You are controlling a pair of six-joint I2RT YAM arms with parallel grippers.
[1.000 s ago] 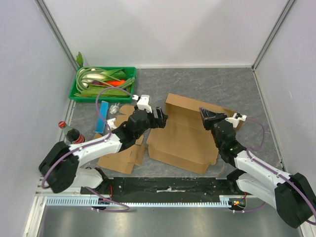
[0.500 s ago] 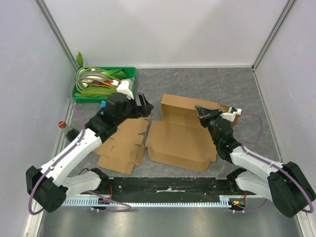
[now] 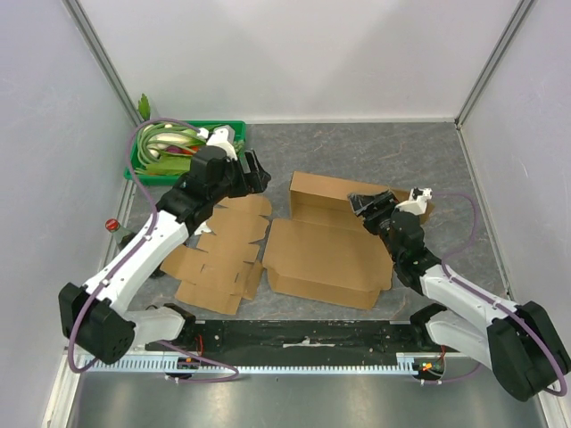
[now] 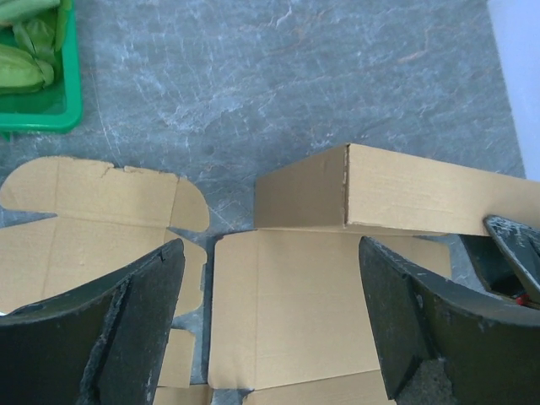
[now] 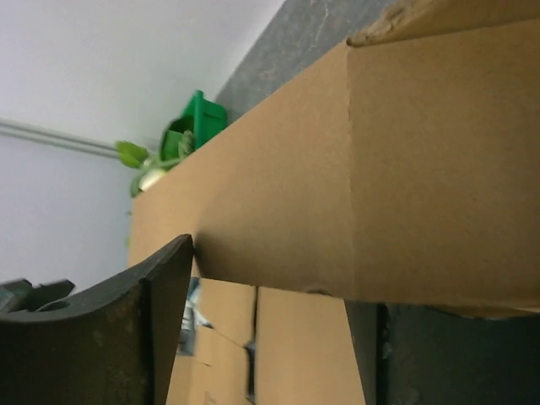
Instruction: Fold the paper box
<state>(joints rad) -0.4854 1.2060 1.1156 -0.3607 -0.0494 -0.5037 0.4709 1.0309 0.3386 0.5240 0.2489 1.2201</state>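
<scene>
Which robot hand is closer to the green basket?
The left. The left gripper hovers right beside the green basket; the right gripper is much farther away, at the back wall of the cardboard box.

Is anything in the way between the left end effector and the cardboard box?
No, nothing visible. The left end effector hovers open, with only grey table between it and the box. The flat cardboard sheet lies off to the side.

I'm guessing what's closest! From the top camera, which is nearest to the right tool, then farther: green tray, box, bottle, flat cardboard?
1. Box, right beside the right tool.
2. Flat cardboard, left of the box.
3. Green tray, back left.
4. Bottle, far left edge.
</scene>
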